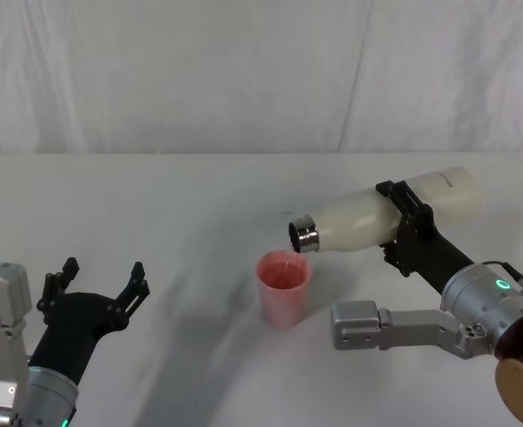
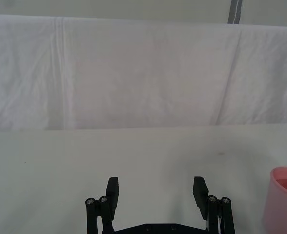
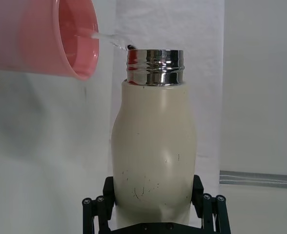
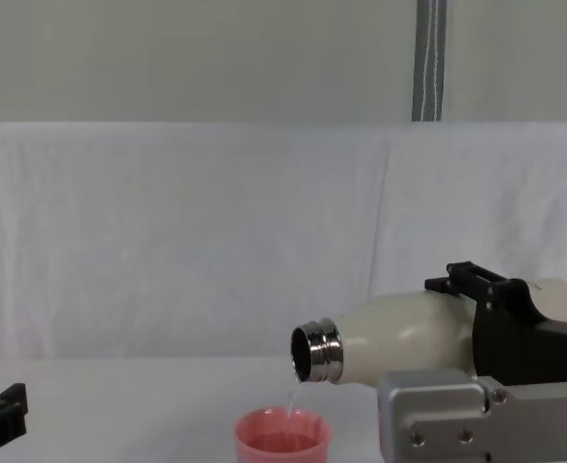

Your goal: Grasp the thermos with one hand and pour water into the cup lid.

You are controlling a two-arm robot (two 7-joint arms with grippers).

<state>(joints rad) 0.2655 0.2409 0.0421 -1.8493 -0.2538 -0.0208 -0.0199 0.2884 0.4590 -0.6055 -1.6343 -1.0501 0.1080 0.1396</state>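
Your right end effector (image 1: 402,227) is clamped around the body of the thermos (image 1: 382,214), right of center in the head view, tipped nearly level with its steel neck just above the cup lid (image 1: 284,287). A thin stream of water (image 4: 292,394) falls into it. The cup lid stands on the counter (image 1: 181,205). Your left end effector (image 1: 94,281) sits lower left, jaws wide, holding nothing.

The white cloth-covered desk (image 1: 155,205) lies bare between the open left tool (image 1: 97,285) and the small round pink cup lid (image 1: 284,286). Above that cup the tilted cream-white steel-necked thermos (image 1: 368,218), clamped in the right tool (image 1: 408,233), blocks passage from the right.
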